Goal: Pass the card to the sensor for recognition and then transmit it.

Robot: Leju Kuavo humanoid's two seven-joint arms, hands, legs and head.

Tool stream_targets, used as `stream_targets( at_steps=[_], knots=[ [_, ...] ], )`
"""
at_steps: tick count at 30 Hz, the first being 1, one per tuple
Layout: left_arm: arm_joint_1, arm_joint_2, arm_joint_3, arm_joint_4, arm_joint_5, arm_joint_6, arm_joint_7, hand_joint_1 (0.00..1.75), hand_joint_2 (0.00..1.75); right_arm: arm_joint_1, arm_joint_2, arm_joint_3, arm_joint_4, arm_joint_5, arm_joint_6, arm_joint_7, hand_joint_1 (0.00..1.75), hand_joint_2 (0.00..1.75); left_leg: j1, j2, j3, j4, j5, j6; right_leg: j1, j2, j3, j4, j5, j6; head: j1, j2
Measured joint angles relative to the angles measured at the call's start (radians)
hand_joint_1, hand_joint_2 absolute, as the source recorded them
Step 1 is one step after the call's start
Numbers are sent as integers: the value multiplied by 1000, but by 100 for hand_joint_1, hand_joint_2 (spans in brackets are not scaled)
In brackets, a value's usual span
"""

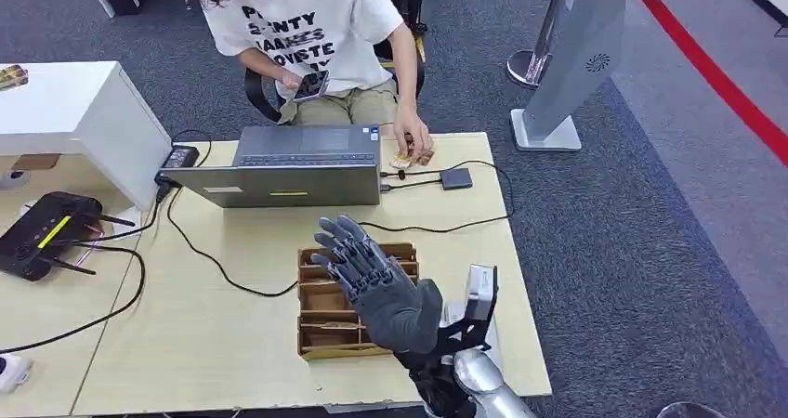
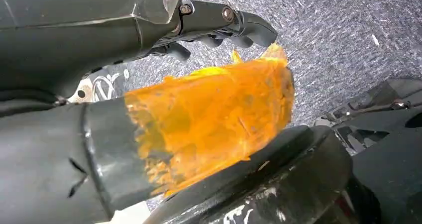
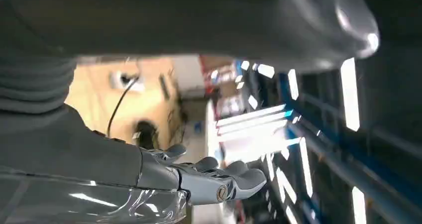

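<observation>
My right hand (image 1: 372, 274) is raised over the cardboard card box (image 1: 325, 325) on the table's near side, fingers spread and nothing in it. In the right wrist view its fingers (image 3: 219, 176) are stretched out and bare. A small black square sensor (image 1: 455, 177) lies on its cable past the laptop's right corner. A person's hand (image 1: 413, 139) rests on some tan cards (image 1: 405, 159) just left of the sensor. My left hand (image 2: 209, 104) hangs over grey carpet, its thumb wrapped in orange, holding nothing.
An open grey laptop (image 1: 293, 167) stands across the far middle of the wooden table (image 1: 214, 344), with black cables trailing left and right. A black router (image 1: 46, 232) sits at the far left. The seated person holds a phone (image 1: 311, 85). A white stand (image 1: 558, 84) is beyond the table's right.
</observation>
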Motion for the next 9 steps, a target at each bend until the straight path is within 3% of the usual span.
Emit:
stream_targets(
  at_steps=[2, 9],
  knots=[
    [0, 0, 0, 0, 1, 0, 0, 0, 0, 0, -6, 12, 0, 8, 30, -10, 0, 0, 0, 0, 0, 0, 0, 0, 0, 0, 0, 0, 0, 0, 0, 0],
    [0, 3, 0, 0, 2, -1, -1, 0, 0, -9, -8, 34, -74, 32, 33, -4, 0, 0, 0, 0, 0, 0, 1, 0, 0, 0, 0, 0, 0, 0, 0, 0]
  ],
)
